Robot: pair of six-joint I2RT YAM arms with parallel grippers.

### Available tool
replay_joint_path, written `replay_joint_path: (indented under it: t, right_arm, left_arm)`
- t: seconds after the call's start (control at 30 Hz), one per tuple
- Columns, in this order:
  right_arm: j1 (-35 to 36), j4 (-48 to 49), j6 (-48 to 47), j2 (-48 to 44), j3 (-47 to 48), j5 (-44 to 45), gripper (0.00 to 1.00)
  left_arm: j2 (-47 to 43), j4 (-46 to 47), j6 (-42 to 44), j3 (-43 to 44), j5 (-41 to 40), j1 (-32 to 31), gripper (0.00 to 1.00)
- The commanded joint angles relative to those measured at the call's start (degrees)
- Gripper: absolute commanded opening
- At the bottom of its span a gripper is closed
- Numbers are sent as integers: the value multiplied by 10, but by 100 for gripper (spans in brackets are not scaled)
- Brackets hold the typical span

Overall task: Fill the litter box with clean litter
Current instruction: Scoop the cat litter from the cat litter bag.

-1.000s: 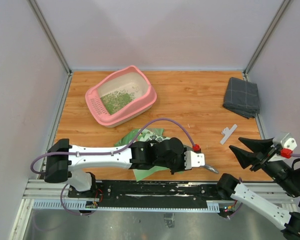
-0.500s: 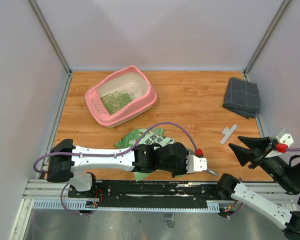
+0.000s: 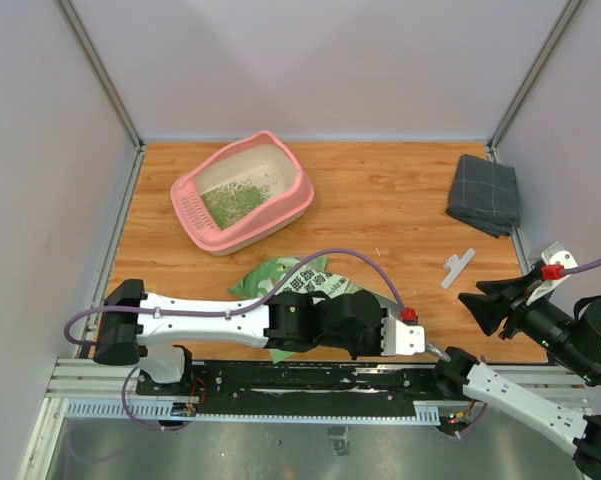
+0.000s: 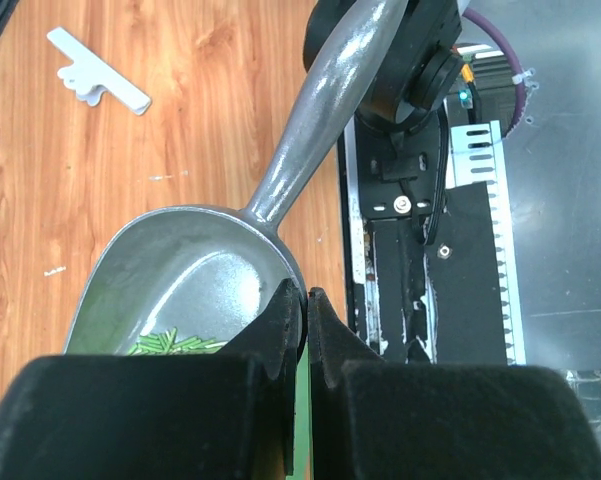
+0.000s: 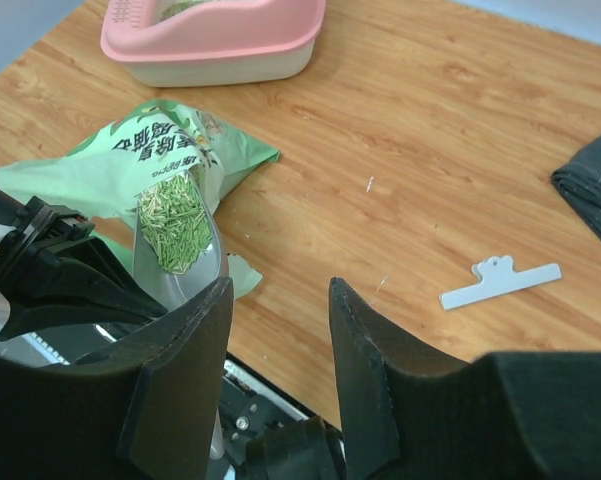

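Some loose green litter granules (image 5: 172, 228), likely spill-prone, lie in the grey metal scoop (image 4: 185, 268) pinched by its rim in the closed left hand (image 4: 305, 297), well apart from the far-left pink plastic litter box (image 3: 285, 212); right hand (image 5: 280, 290) half-open, empty.

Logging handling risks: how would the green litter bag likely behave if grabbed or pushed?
The bag looks thin and crumpled, so probably floppy, folding rather than sliding whole. Its mouth lies open at the scoop carrying litter, so lifting it carelessly might spill whatever remains inside.
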Motion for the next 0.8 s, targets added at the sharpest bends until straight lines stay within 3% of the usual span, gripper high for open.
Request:
replay_joint_path:
  t: [0.0,0.33,0.77]
  right_arm:
    - [-8,-61,57,20,23,-7,45]
    - [-7,-51,97,17,-36,-31,46]
    - [-8,-15,75,44,-73,-168,54]
  left_arm:
    - [12,9,22,32,-11,-12,0]
    - [11,-5,23,42,-14,-12,0]
    - [-64,-66,38,10,-76,-11,0]
